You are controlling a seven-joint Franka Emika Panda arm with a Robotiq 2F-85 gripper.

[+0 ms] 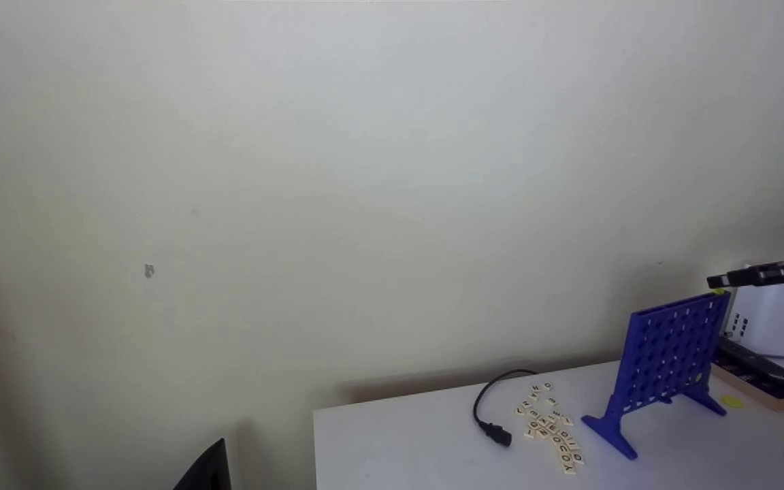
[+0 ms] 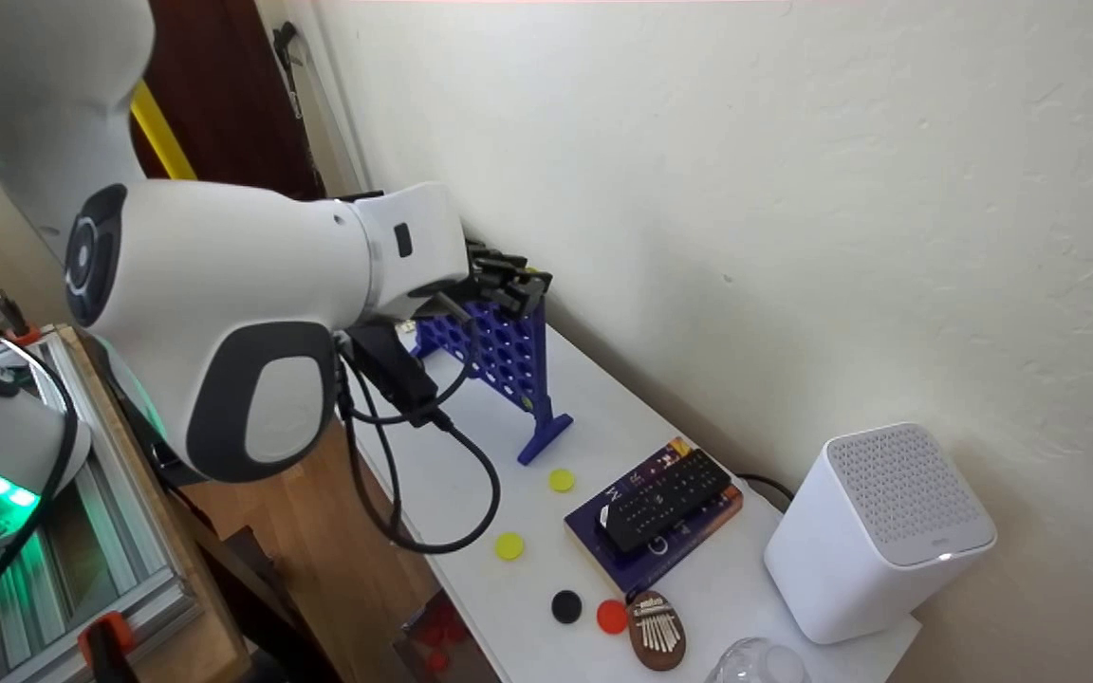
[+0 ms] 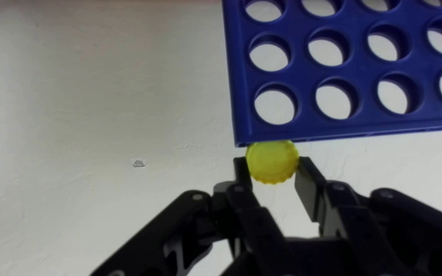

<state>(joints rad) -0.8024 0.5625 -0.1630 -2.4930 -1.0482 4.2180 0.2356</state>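
A blue upright grid rack with round holes (image 1: pixel 671 354) stands on two feet on the white table (image 1: pixel 405 442). It also shows in an exterior view (image 2: pixel 537 365) and, in part, in the wrist view (image 3: pixel 240 96). My gripper (image 3: pixel 274 168) is shut on a yellow disc (image 3: pixel 272 161), one finger on each side of its rim. The disc is at the rack's top edge, at one end of it. Its edge meets or overlaps the rack there; I cannot tell whether it sits in the slot. A yellow disc shows low in the rack (image 1: pixel 698 378).
Two yellow discs (image 2: pixel 561 480) (image 2: pixel 509 546), a black disc (image 2: pixel 566 607), a red disc (image 2: pixel 612 617) and a small thumb piano (image 2: pixel 657 631) lie on the table. A remote (image 2: pixel 665 501) lies on a book (image 2: pixel 637 574). A white speaker-like box (image 2: pixel 879 541), letter tiles (image 1: pixel 555 435) and a cable (image 1: pixel 497 433) are there.
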